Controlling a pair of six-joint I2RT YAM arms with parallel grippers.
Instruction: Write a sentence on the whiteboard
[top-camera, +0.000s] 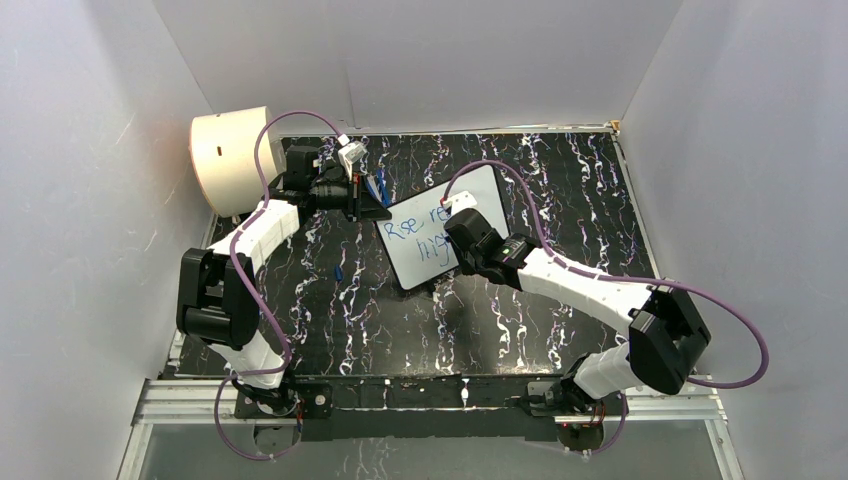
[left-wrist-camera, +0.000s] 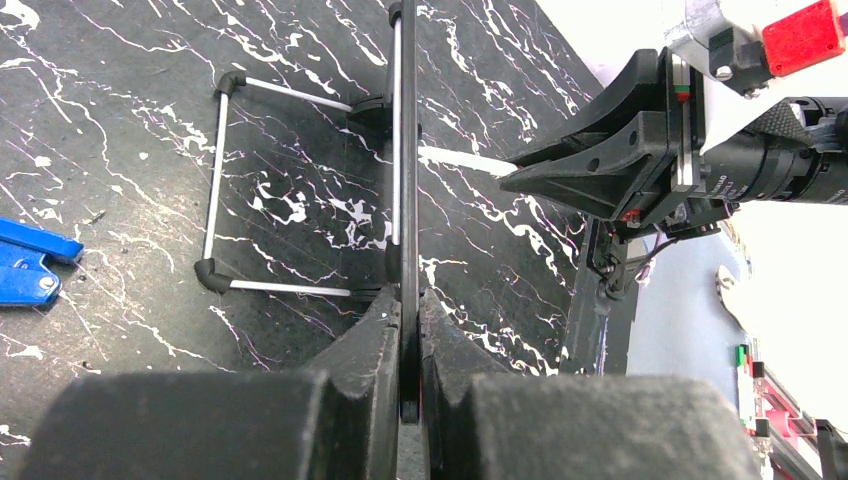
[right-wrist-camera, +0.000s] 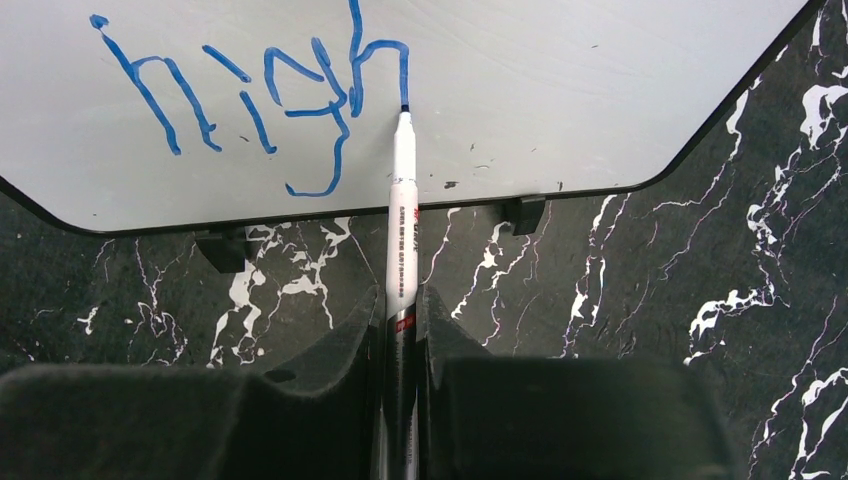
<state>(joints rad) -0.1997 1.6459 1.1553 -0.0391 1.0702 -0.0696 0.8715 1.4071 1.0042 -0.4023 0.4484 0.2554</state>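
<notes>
Two arms: both work at the whiteboard (top-camera: 412, 265), which stands tilted on the dark marbled table (top-camera: 560, 200), out beyond their bases.
Right gripper (right-wrist-camera: 402, 300): on the near side of the whiteboard, facing its white face. The fingers are closed tight on the marker (right-wrist-camera: 403, 200), pinching the barrel low, by a red band.
Marker tip: touching the whiteboard at the foot of the last blue stroke.
Sentence (right-wrist-camera: 250, 100): blue handwriting in two lines. The lower line reads "high". From above, the upper line looks like "Rse re", and its end is hidden under the right arm.
Marker print: dark lettering runs along the barrel, too small to read.
Left gripper (left-wrist-camera: 410, 300): at the whiteboard's left edge, fingers clamped on the thin rim, which shows edge-on.
Stand (left-wrist-camera: 215, 180): a wire frame behind the whiteboard, feet on the table.
Blue object (left-wrist-camera: 30, 260): on the stand's side of the whiteboard, well apart from it. I cannot tell what it is.
Drum (top-camera: 230, 155): cream, far beyond the whiteboard's left edge, at the wall.
Risk, tipping: a hard press from the tip could rock the whiteboard back if the rim slips in the left fingers.
Risk, smear: the right wrist and its cable hang over the upper line and could drag through the ink.
Risk, twist: the long barrel could pivot in its pinch and skew the next stroke.
</notes>
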